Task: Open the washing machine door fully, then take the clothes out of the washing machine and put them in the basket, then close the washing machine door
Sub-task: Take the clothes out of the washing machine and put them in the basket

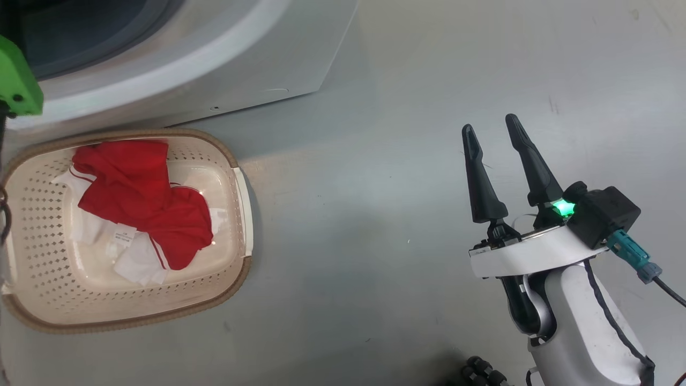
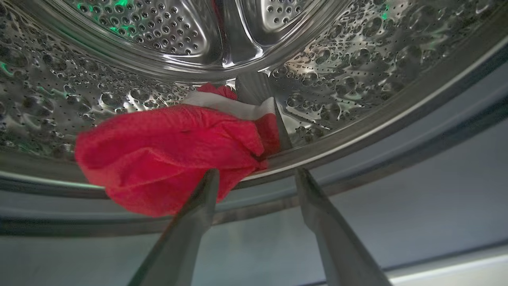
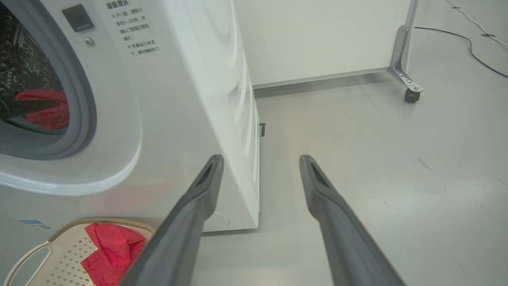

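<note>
Left pincer (image 2: 257,171): you've got it open, fingers wide, at the mouth of the drum (image 2: 357,59). One finger (image 2: 198,214) overlaps the lower edge of the red garment (image 2: 166,155) in frame; can't tell if it touches. That garment sits centre-left of the left wrist view, bunched on the drum's front lip and spilling over it, with white trim at its top.

Right pincer (image 1: 490,124): also open and holding nothing, at the lower right of the head view over bare floor (image 1: 375,241), well apart from the basket (image 1: 48,257).

The basket is at the lower left of the head view, on the floor just beside the washer (image 1: 241,64). The other garment (image 1: 139,198) lies inside it, red with white patches, a small label showing.

In the right wrist view the fingers point past the washer's front corner. The gasket (image 3: 85,99) is at the upper left with red fabric behind it. A caster (image 3: 410,93) and a cable (image 3: 468,43) are at the far upper right.
</note>
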Robot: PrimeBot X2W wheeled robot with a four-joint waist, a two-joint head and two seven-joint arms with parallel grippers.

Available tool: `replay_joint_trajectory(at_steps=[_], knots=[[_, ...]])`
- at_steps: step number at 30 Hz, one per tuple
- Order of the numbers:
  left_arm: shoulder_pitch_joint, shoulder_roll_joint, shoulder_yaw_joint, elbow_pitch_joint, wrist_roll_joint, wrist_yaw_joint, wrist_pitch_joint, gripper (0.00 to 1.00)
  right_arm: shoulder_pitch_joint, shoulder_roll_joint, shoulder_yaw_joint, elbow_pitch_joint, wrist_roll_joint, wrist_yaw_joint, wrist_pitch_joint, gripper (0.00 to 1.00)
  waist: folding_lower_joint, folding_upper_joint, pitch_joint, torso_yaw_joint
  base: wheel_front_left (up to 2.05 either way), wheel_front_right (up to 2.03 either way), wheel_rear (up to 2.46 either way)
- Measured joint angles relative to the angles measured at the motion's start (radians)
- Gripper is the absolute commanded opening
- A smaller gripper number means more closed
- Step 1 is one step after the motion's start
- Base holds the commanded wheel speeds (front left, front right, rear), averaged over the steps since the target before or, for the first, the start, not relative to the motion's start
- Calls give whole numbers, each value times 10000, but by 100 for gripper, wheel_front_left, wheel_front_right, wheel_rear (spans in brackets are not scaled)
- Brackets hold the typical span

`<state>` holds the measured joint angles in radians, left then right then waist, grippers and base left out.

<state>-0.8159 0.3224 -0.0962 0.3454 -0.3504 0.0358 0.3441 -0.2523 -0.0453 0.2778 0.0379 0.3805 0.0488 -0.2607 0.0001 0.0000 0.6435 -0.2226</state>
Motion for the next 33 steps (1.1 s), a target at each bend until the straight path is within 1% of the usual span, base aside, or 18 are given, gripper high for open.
replay_joint_trajectory(at_steps=[2, 5, 8, 9, 12, 14, 15, 19, 23, 25, 32, 33], knots=[[-390, 121, -2, 6, 25, -77, 268, 100, -78, 2, 6, -6, 75, -88, 0, 100, 0, 0, 116, -71, 0, 0, 0], [-933, 282, -42, 44, 65, -224, 640, 100, -139, -2, 100, -6, 173, -88, 0, 100, 0, 0, 282, -161, 0, 0, 0], [-1378, 616, -65, 104, 230, -326, 878, 100, -251, -2, 211, -4, 318, -88, 0, 100, 0, 0, 420, -262, 0, 0, 0], [-1705, 848, -71, 111, 357, -339, 978, 100, -359, 0, 291, -4, 410, -88, 0, 100, 0, 0, 503, -334, 0, 0, 0], [-2189, 1147, -77, 130, 437, -428, 1264, 100, -474, 0, 391, -4, 495, -88, 0, 100, 0, 0, 619, -448, 0, 0, 0], [-2344, 1231, -75, 157, 472, -462, 1367, 100, -496, -2, 424, -4, 510, -88, 0, 100, 0, 0, 660, -483, 0, 0, 0], [-2596, 1415, -77, 274, 558, -558, 1572, 100, -507, -2, 489, -4, 587, -88, 0, 100, 0, 0, 742, -550, 0, 0, 0], [-2778, 1778, -121, 629, 637, -750, 2174, 100, -562, 0, 627, 8, 700, -88, 0, 100, 0, 0, 898, -681, 0, 0, 0], [-2802, 1885, -153, 1095, 629, -777, 2767, 100, -700, 0, 635, 36, 713, -90, 0, 100, 0, 0, 1019, -793, 0, 0, 0], [-2804, 1902, -157, 1264, 627, -780, 3030, 100, -719, 0, 648, 54, 757, -159, 0, 100, 0, 0, 1044, -829, 0, 0, 0], [-2922, 2067, -217, 1553, 633, -773, 3829, 100, -784, 0, 671, 96, 771, -165, 0, 100, 0, 0, 1108, -879, 0, 0, 0], [-2960, 2067, -230, 1572, 633, -773, 3931, 85, -816, 0, 671, 105, 773, -165, 0, 100, 0, 0, 1118, -882, 0, 0, 0]])
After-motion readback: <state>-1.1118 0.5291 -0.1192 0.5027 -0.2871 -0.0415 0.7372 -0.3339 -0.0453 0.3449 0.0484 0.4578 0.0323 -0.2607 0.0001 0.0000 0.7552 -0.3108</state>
